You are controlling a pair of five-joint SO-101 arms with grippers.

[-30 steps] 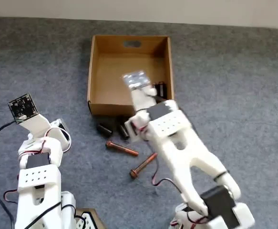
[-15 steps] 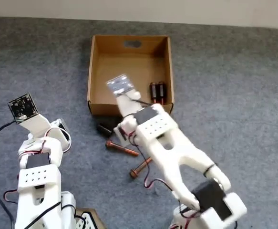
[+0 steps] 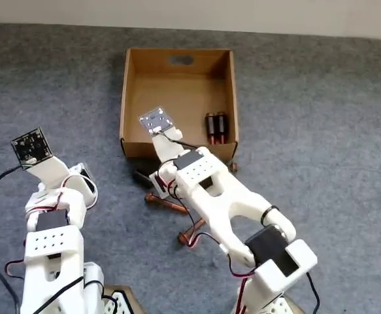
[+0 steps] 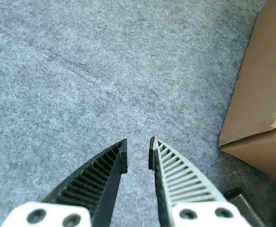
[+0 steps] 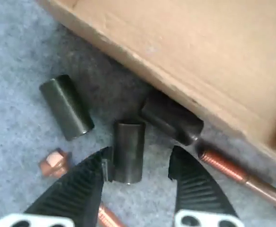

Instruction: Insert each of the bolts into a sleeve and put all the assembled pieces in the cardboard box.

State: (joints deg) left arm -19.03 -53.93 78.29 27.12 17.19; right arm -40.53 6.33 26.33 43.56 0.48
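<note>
in front of the cardboard box (image 3: 123, 98), on the grey desk (image 3: 321, 131), the right arm (image 3: 223, 196) is stretched out with its wrist low over the loose parts.

right pincer (image 5: 138, 163): wide, straddling an upright-looking dark sleeve (image 5: 128, 151). one finger (image 5: 81, 184) is at the sleeve's side, the other finger is clear of it. not clamped.

second sleeve (image 5: 66, 106) lies just beside it on the desk, apart from the box. third sleeve (image 5: 173, 118) lies right against the box's front wall (image 5: 175, 47).

copper bolt head (image 5: 55, 163) sits near the pincer's finger, beside the straddled sleeve. a threaded bolt shaft (image 5: 237, 175) runs along the foot of the box wall, near the third sleeve.

from the high view: one bolt (image 3: 170, 204) lies partly under the right arm, another bolt (image 3: 191, 232) lies closer to the arm's base. neither has a sleeve on it.

inside the box: two assembled pieces (image 3: 216, 127) side by side, against the front wall near the right corner.

left arm (image 3: 53, 229) is folded back at the left side of the desk, well apart from the parts. left pincer (image 4: 138, 146): narrow gap, nothing between the fingers, hanging over bare desk with the box corner (image 4: 265, 94) off to one side and one dark sleeve end (image 4: 244, 203) near that corner.
</note>
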